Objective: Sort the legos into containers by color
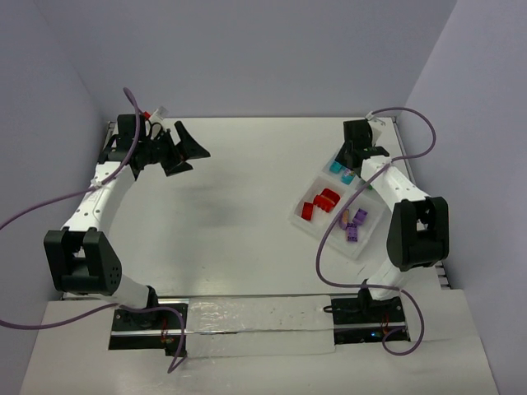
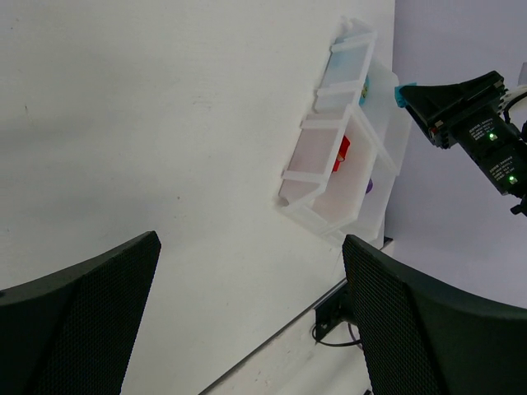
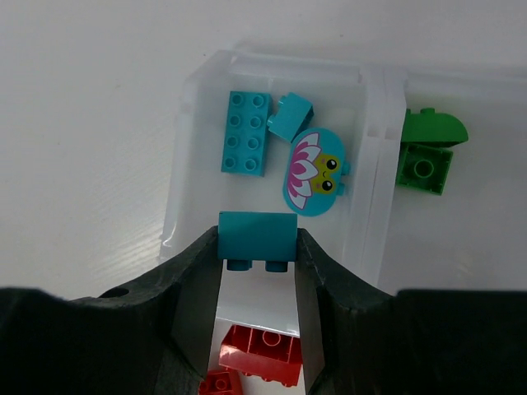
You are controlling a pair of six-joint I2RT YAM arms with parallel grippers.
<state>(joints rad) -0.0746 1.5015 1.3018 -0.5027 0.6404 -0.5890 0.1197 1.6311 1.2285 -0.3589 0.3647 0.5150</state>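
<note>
My right gripper (image 3: 257,244) is shut on a teal brick (image 3: 257,236) and holds it above the teal compartment of the white tray (image 3: 375,156). That compartment holds a long teal brick (image 3: 245,133), a small teal brick (image 3: 290,117) and a teal lotus piece (image 3: 314,172). Green bricks (image 3: 426,150) lie in the compartment to the right, red bricks (image 3: 259,354) in the one below. In the top view the tray (image 1: 298,220) shows red bricks (image 1: 321,202) and purple bricks (image 1: 356,224); my right gripper (image 1: 356,156) hangs over its far corner. My left gripper (image 1: 181,152) is open and empty at the far left.
The left wrist view looks across bare table at the tray (image 2: 300,175) and at my right gripper (image 2: 412,95) above it; my left gripper (image 2: 251,247) stands wide apart there. Purple cables loop beside both arms. The table's right edge lies just past the tray.
</note>
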